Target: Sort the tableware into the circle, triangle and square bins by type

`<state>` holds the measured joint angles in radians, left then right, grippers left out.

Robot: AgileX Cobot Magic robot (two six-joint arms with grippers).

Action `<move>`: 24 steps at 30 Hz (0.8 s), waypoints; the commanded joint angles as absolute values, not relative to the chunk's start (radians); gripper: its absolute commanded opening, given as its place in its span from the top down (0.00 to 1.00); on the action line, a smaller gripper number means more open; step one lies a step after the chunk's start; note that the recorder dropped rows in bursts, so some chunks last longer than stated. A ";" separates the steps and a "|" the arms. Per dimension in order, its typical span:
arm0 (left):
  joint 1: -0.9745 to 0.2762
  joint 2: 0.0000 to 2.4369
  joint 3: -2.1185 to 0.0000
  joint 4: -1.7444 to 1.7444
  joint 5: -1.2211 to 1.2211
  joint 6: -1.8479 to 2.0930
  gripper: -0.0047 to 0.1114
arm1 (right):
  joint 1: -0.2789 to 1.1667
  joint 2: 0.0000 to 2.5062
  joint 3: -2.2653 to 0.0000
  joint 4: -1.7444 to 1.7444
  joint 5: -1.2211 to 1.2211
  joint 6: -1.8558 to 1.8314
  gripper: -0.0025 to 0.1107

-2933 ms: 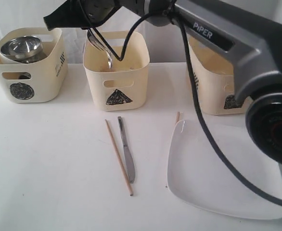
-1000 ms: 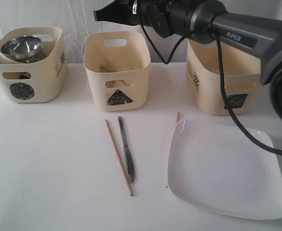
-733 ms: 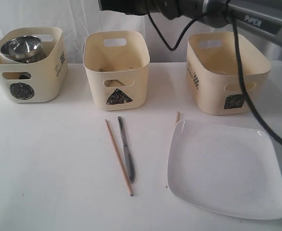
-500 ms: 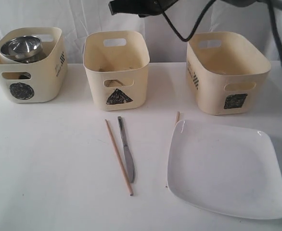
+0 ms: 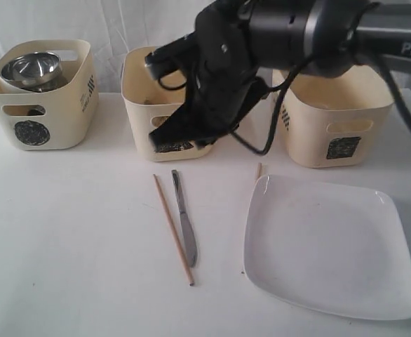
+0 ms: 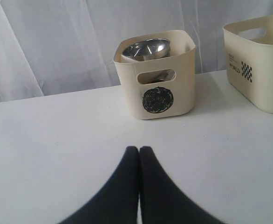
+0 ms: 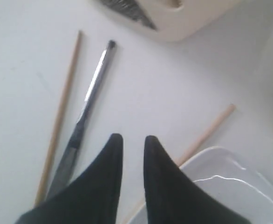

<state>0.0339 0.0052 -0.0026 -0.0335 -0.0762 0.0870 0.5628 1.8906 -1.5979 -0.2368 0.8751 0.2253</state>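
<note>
A white tabletop fills the scene, with a white curtain hung behind it. Along the far side stand three cream bins: the circle bin on the left, the triangle bin in the middle and the square bin on the right. They stand apart with gaps between them. A steel bowl sits in the circle bin.

In front of the triangle bin a steel knife lies on the table. A wooden chopstick lies just beside it on the left, at a slight angle. To the right rests the large white squarish plate, its front corner close to the table's near edge. A second chopstick pokes out from under the plate's far left rim. The widest bare stretch of tabletop lies left of the chopstick, in front of the circle bin.

The right arm reaches across from the right and bends down in front of the triangle bin, hiding most of its mark. The right gripper hangs above the table between the knife and the second chopstick, its fingers a narrow gap apart and holding nothing. The left gripper is high over bare table facing the circle bin, its fingers pressed together and empty.
</note>
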 commanded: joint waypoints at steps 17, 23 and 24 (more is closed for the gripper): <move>0.034 0.000 0.000 -0.031 -0.083 0.086 0.96 | 0.683 2.198 -1.770 -0.166 0.926 0.203 0.64; 0.034 0.000 0.000 -0.031 -0.083 0.086 0.96 | 0.675 2.261 -1.827 -0.156 0.941 0.178 0.64; 0.034 0.000 0.000 -0.031 -0.083 0.086 0.96 | 0.670 2.277 -1.836 -0.152 0.941 0.177 0.64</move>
